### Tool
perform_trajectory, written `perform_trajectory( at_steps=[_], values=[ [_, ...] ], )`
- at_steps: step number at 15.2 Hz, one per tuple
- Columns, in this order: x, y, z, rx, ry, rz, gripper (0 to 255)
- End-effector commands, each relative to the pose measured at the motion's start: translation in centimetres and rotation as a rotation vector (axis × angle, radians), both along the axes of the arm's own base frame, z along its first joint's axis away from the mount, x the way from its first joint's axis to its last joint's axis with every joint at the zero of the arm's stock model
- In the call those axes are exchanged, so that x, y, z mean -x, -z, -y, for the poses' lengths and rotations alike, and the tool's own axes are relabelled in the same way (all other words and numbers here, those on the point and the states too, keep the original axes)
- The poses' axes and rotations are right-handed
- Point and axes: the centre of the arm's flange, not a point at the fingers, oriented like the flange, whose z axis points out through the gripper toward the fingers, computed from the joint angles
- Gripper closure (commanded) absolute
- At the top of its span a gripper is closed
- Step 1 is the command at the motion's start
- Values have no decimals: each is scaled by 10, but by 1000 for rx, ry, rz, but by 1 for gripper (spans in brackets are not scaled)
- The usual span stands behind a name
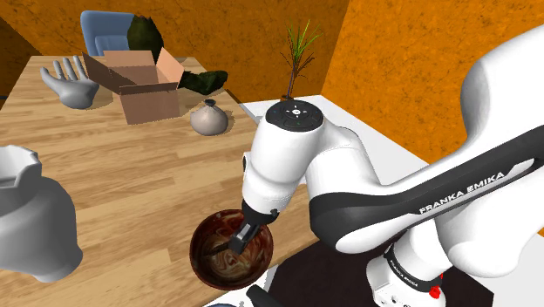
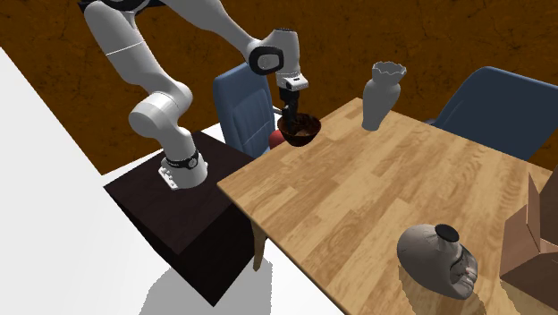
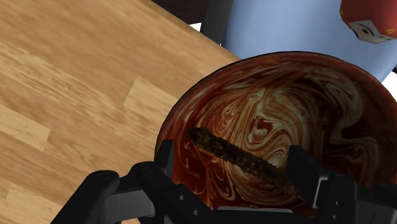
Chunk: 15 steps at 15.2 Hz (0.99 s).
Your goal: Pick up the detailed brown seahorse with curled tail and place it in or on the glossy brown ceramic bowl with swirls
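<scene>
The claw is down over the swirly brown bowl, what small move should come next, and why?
Probably lift the black two-finger claw straight up: its fingers stand apart and the slim dark brown seahorse seems to lie loose inside the glossy brown cream-swirled bowl.

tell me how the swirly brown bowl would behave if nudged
Likely slides rather than tips: the bowl looks wide and low on the wooden table. Its glossy glaze suggests a slippery, chip-prone rim. It sits near the table's edge, so a push might drop it.
</scene>
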Motion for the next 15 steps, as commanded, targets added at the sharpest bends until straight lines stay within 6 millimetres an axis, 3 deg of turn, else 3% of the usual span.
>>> perform_trajectory(
  at_steps=[1, 4, 8, 15],
  values=[
    [0, 0, 0, 0, 0, 0, 0],
    [0, 0, 0, 0, 0, 0, 0],
    [7, -50, -1, 0, 0, 0, 0],
    [7, -50, -1, 0, 0, 0, 0]
  ],
)
